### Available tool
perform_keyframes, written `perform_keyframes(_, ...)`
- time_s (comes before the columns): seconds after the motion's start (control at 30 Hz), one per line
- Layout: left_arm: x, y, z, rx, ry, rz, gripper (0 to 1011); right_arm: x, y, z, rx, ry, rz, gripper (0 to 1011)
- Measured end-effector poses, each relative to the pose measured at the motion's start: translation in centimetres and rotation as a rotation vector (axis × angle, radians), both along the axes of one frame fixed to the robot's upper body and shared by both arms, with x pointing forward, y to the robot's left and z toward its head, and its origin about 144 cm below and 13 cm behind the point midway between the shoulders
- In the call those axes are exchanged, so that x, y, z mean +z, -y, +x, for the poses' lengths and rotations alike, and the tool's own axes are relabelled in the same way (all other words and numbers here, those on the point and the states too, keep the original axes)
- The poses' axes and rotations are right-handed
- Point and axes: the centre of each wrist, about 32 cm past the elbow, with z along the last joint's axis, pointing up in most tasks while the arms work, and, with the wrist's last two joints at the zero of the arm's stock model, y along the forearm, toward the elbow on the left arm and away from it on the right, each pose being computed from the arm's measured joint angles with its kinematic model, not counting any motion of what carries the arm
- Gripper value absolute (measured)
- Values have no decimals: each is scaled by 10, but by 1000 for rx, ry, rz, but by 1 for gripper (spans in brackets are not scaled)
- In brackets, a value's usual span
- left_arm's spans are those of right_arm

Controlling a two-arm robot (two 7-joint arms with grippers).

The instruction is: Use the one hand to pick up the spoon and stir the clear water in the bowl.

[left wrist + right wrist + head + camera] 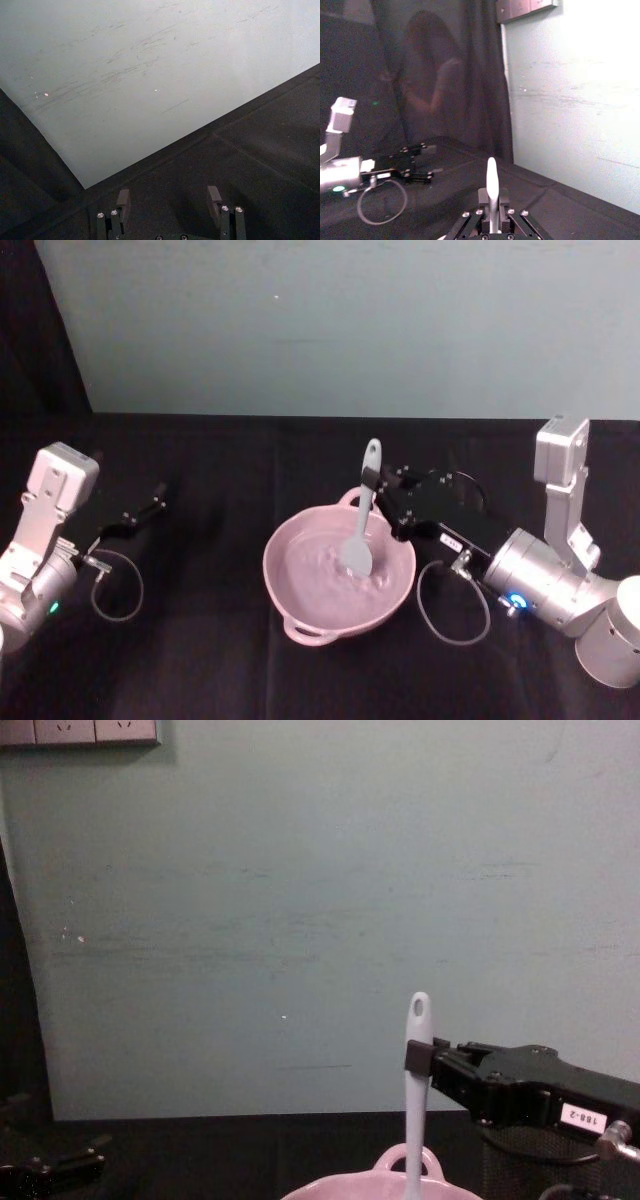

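black cloth is covering the bench [200,670], and a pale wall [350,320] is filling the upper part of the head view. at the left of that frame the left hand [158,495] is lying low over the cloth, well apart from the bowl, with a grey cable loop [118,590] hanging from its wrist. its own camera is showing its fingers [123,200] released, spread apart with nothing between them, and pointing toward the line where cloth is meeting wall.

at the centre of the head view the pale pink bowl [270,565] is sitting on the bench, one loop handle facing the lower edge of the frame and another peeking out behind the spoon. the water [310,575] inside is looking rippled around the blade. the spoon [360,530] is standing in the bowl, blade down in the water and the end with the hole pointing up. in the chest view it is reading as almost upright, with its top rising above the hand.

right of centre, the right hand [372,485] is reaching in from the right edge and is clenched on the spoon's handle just below the hole. a small white label [582,1117] is showing on its black body in the chest view, and a second cable loop [455,612] is lying on the cloth beside the bowl.
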Motion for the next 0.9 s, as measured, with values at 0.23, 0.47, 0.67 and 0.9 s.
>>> perform_keyframes(0.23, 0, 0, 0, 0, 0, 0, 1005, 3, -10, -13, 67, 6, -3, 110)
perform_keyframes(0.47, 0, 0, 0, 0, 0, 0, 1005, 2, -26, -18, 122, -1, 6, 109)
perform_keyframes(0.67, 0, 0, 0, 0, 0, 0, 1005, 0, -38, -12, 132, -2, 20, 110)
perform_keyframes(0.9, 0, 0, 0, 0, 0, 0, 1005, -2, -46, 3, 117, -2, 47, 109)
